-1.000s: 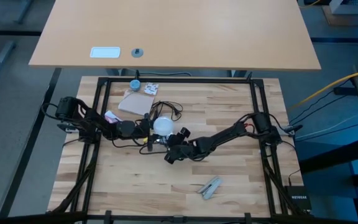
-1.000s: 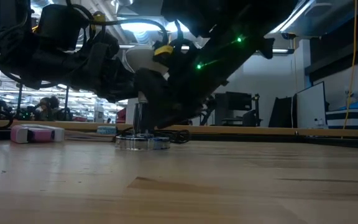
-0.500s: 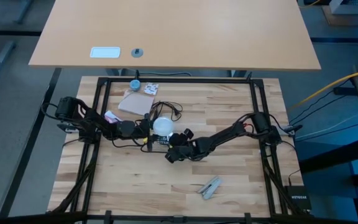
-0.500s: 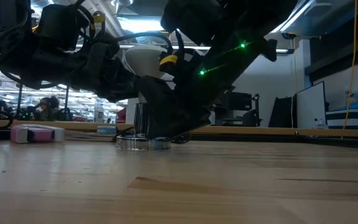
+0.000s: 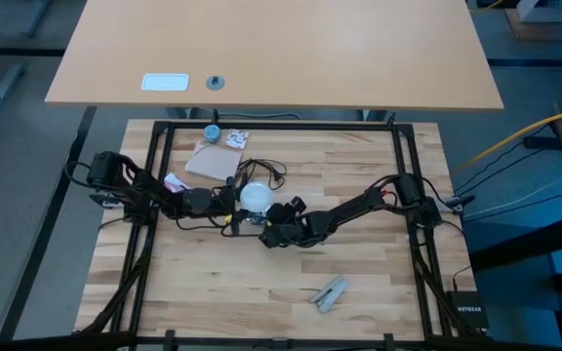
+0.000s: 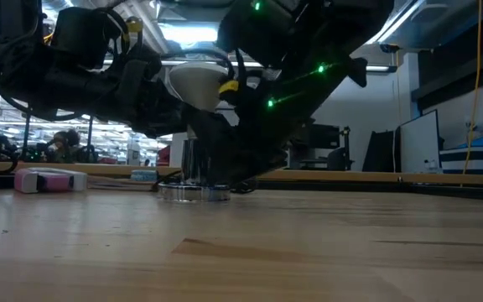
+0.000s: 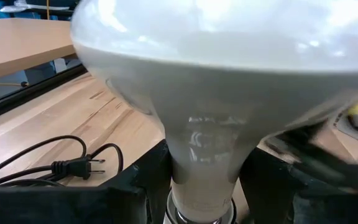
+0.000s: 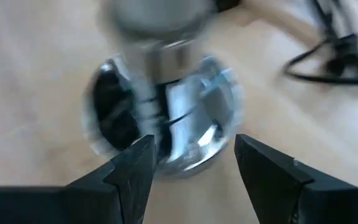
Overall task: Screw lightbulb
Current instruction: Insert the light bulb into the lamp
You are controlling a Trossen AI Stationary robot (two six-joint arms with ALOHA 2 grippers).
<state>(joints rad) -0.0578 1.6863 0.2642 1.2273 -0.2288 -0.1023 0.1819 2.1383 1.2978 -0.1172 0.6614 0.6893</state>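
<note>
Your left gripper (image 7: 201,186) is clamped on the lightbulb (image 5: 255,197) at its narrow neck, holding it upright over the silver lamp base (image 6: 193,191) near table centre. Your right gripper (image 8: 191,165), in from three o'clock, has its fingers spread on either side of that base, gripping nothing.

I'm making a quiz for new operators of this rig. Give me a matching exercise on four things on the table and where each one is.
Things:
1. lightbulb
2. left gripper
3. right gripper
4. blue cap

Places:
A. low at the shiny lamp base
B. far edge of the table
C. upright above the base
D. on the bulb's narrow neck

Pairs: 1-C, 2-D, 3-A, 4-B
</note>
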